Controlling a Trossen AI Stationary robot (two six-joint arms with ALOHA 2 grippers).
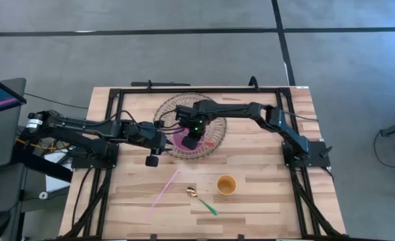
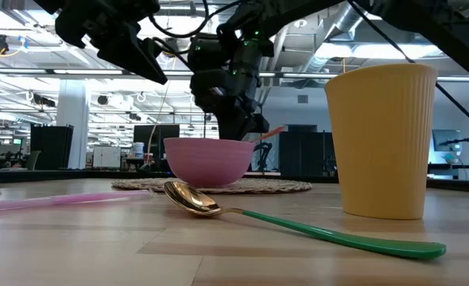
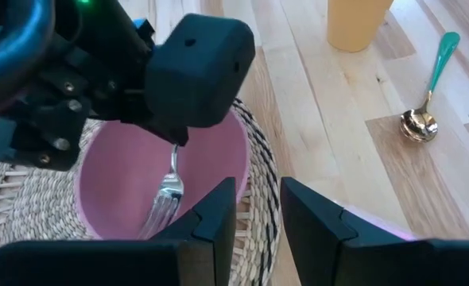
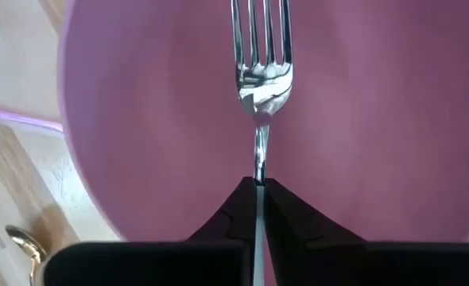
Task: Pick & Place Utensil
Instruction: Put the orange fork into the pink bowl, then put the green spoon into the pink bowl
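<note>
From above, the pink bowl [image 1: 187, 139] sits on a round woven placemat [image 1: 214, 127] toward the far middle of the wooden table [image 1: 264, 187]. The right gripper [image 1: 192, 140] hangs directly over the bowl, while the left gripper [image 1: 153, 158] waits just beside the placemat, on the bowl's left. On the near side of the bowl, well apart from it, lie a pink straw [image 1: 164, 189], a gold spoon with a green handle [image 1: 201, 199] and a yellow cup [image 1: 226, 184]. At table height, the spoon [image 2: 298, 225] lies in the foreground in front of the bowl [image 2: 209, 161], the cup [image 2: 381, 141] stands to the bowl's right and the straw [image 2: 56, 201] to its left; the right gripper [image 2: 246, 119] dips to the bowl's rim. The left wrist view shows its own fingers [image 3: 218, 218] parted with a gap between them and nothing held, near the bowl [image 3: 115, 191], where a silver fork [image 3: 164, 197] stands steeply inside, tines down, under the right gripper's dark body. The right wrist view shows the right gripper [image 4: 260, 195] pinched shut on the fork's [image 4: 260, 75] thin handle, with the tines pointing into the bowl [image 4: 139, 119]; whether they touch the bottom cannot be told.
</note>
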